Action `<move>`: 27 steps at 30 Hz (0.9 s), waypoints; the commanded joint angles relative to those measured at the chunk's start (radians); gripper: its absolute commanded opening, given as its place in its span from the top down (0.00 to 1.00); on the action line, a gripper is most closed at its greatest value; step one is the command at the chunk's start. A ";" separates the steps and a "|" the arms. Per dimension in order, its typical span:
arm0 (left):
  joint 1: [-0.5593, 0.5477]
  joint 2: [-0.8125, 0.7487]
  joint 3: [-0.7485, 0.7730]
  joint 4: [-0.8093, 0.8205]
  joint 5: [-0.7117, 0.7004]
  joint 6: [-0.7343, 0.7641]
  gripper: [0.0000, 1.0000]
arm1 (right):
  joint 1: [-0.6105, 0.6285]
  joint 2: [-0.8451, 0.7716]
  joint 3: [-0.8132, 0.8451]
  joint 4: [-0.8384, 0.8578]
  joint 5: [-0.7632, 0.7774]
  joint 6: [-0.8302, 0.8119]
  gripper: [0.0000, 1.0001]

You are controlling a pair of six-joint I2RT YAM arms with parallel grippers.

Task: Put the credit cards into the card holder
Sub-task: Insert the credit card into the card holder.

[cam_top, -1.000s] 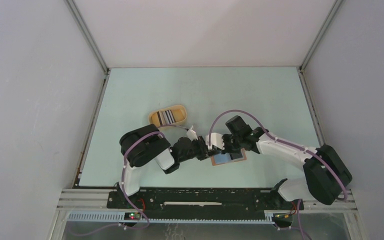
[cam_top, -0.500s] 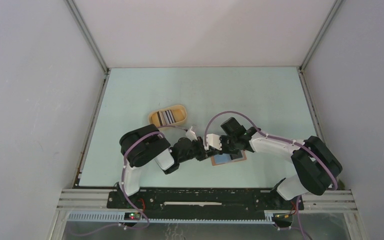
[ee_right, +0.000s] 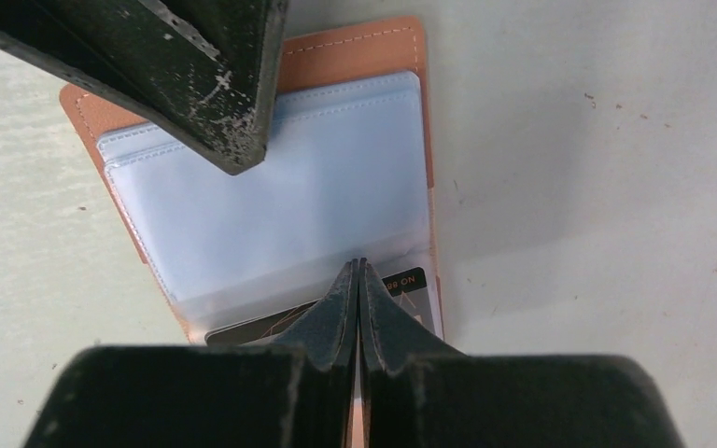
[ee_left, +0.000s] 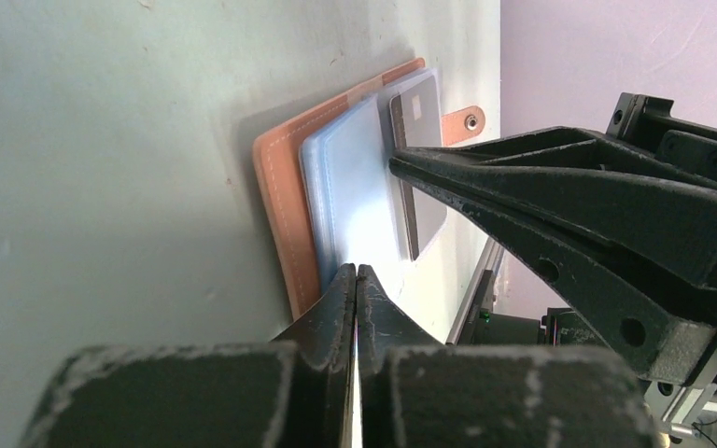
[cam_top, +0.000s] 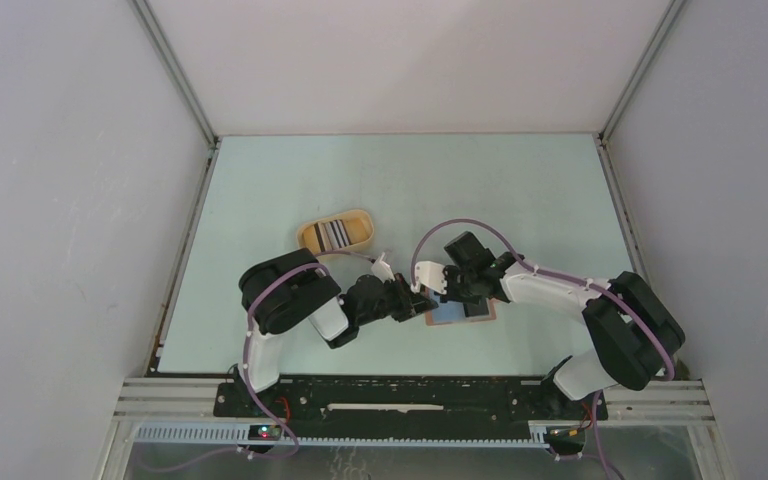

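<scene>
The card holder [cam_top: 460, 314] lies open on the table, reddish-brown with clear blue-grey sleeves [ee_right: 271, 187]. A dark credit card [ee_right: 252, 327] sits partly inside a sleeve, also visible in the left wrist view as the dark card [ee_left: 422, 121]. My right gripper [ee_right: 358, 263] is shut, its tips resting over that card. My left gripper [ee_left: 356, 269] is shut with its tips at the sleeves' near edge; whether it pinches a sleeve is unclear. From above, the left gripper [cam_top: 427, 307] and right gripper [cam_top: 463, 299] meet over the holder. More credit cards [cam_top: 333, 233] lie in a yellow tray.
The yellow oval tray [cam_top: 362, 223] sits on the table behind and left of the left arm. Grey walls close in both sides and the back. The holder's snap tab [ee_left: 462, 121] points toward the right wall.
My left gripper's jaws have closed. The right arm's elbow has swung inward and its gripper has settled lower over the holder, which has shifted slightly right.
</scene>
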State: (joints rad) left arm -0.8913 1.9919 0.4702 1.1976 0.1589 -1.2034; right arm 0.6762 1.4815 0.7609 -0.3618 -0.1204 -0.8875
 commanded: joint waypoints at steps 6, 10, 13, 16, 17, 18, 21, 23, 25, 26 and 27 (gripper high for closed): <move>0.009 0.004 -0.004 -0.043 -0.029 0.046 0.98 | -0.033 -0.023 0.053 -0.022 0.043 0.049 0.93; 0.009 -0.003 -0.006 -0.001 -0.010 0.053 0.96 | -0.057 -0.071 0.059 -0.049 -0.006 0.060 0.91; 0.005 -0.044 -0.005 0.016 0.016 0.082 0.92 | -0.087 -0.132 0.072 -0.081 -0.059 0.074 0.89; 0.000 -0.124 -0.021 0.004 0.017 0.133 0.88 | -0.134 -0.215 0.085 -0.110 -0.115 0.088 0.84; -0.001 -0.154 -0.031 -0.009 0.014 0.155 0.87 | -0.152 -0.248 0.086 -0.116 -0.135 0.091 0.82; -0.005 -0.187 -0.038 -0.029 0.007 0.178 0.85 | -0.170 -0.279 0.086 -0.121 -0.146 0.092 0.79; -0.009 -0.297 -0.060 -0.089 -0.014 0.255 0.82 | -0.242 -0.380 0.093 -0.128 -0.208 0.131 0.63; -0.013 -0.367 -0.075 -0.130 -0.035 0.312 0.81 | -0.304 -0.441 0.105 -0.142 -0.271 0.167 0.49; -0.017 -0.449 -0.084 -0.200 -0.072 0.383 0.81 | -0.374 -0.491 0.115 -0.154 -0.359 0.243 0.27; -0.021 -0.497 -0.086 -0.244 -0.109 0.426 0.80 | -0.422 -0.510 0.116 -0.155 -0.421 0.295 0.17; -0.024 -0.547 -0.087 -0.288 -0.139 0.468 0.80 | -0.452 -0.518 0.120 -0.162 -0.476 0.346 0.11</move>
State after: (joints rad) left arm -0.9020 1.6073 0.4095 1.0565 0.1314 -0.9428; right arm 0.3325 1.0245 0.8391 -0.4988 -0.3717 -0.7193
